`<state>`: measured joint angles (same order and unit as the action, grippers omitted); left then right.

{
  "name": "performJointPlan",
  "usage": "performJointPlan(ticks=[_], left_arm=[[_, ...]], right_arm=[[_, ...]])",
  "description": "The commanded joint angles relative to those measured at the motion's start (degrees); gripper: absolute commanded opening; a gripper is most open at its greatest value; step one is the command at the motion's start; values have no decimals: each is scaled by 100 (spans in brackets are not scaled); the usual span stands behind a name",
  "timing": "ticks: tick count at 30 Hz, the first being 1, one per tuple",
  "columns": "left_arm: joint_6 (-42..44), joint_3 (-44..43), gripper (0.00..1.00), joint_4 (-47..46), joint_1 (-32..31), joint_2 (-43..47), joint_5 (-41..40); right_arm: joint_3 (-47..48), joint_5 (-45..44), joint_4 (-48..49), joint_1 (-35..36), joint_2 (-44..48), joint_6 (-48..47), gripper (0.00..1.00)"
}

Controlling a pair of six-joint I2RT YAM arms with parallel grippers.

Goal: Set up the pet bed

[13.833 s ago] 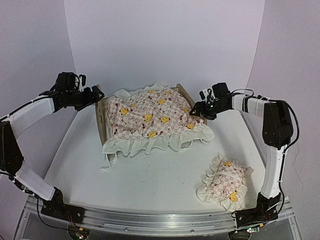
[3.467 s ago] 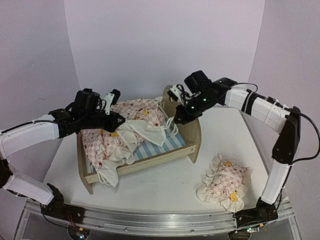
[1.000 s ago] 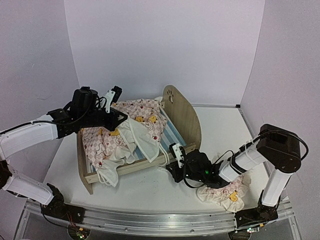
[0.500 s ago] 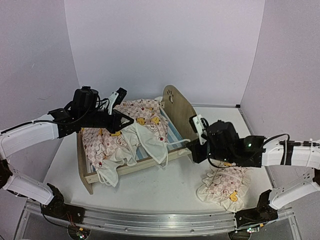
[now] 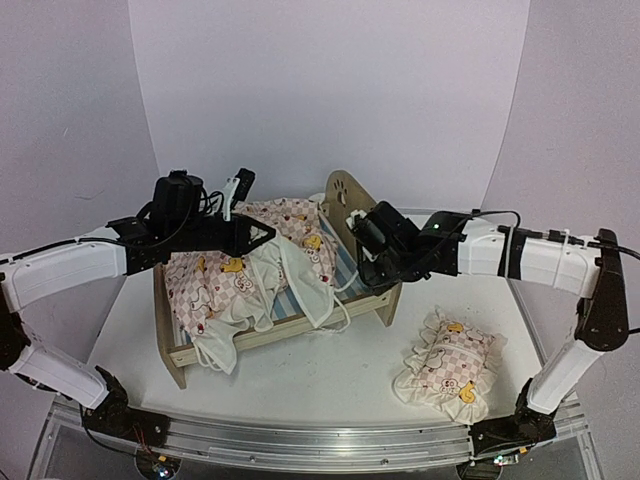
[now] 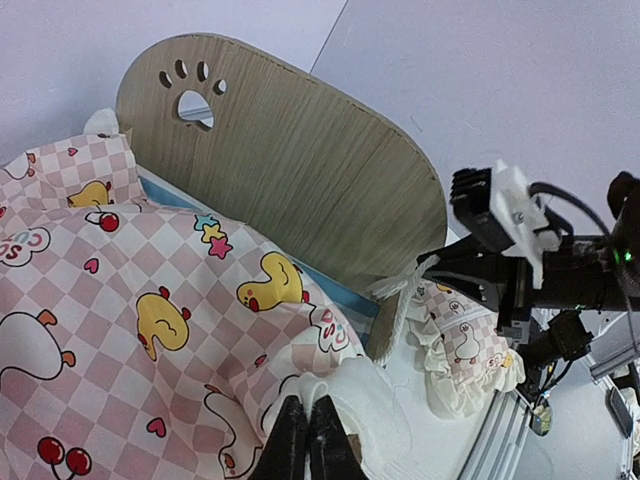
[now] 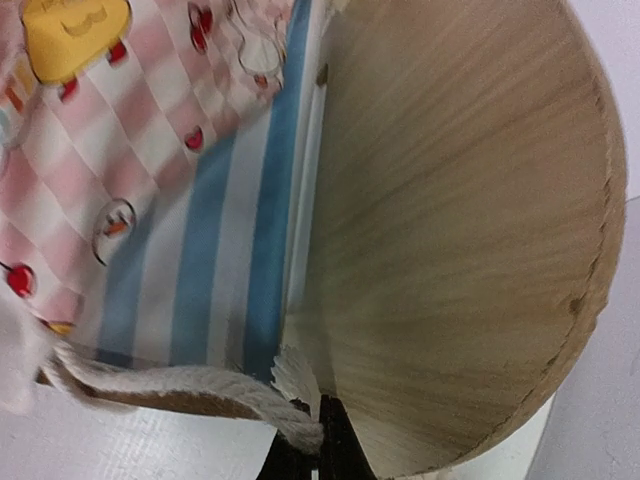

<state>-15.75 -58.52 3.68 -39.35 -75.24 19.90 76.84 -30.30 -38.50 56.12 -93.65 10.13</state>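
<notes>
Pet bed (image 5: 250, 336) lies left of centre on the surface (image 5: 300, 390), long axis near-left to far-right, headboard (image 6: 300, 170) rightward. Right tool (image 7: 318, 432), clamped on the quilt frill (image 7: 200, 385), sits at the headboard's near corner. Left tool (image 6: 307, 440) grips the quilt (image 5: 205, 275) over mid-bed.

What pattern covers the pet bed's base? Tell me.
Blue and white stripes on the pet bed, clearest in the right wrist view.
</notes>
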Motion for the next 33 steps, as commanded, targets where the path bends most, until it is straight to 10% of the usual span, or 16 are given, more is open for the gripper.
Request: performJointPlan(ticks=[1,15,25,33], left_arm=[[-228,-62,0,-569,-63,-102,-38],[-194,87,0,-648,-120,-12,-119],[-340,-214,0,-1092,-168,-263,220],[-351,-761,0,-1494,-455,-789,114]], right_arm=[[331,-667,-766,-47,-202,-76,0],[1235,-516,-636,-388,-1462,-170,1],[604,772,-1083,-398,-459,608,44],[-1,1330,-955,-418,863,795,54]])
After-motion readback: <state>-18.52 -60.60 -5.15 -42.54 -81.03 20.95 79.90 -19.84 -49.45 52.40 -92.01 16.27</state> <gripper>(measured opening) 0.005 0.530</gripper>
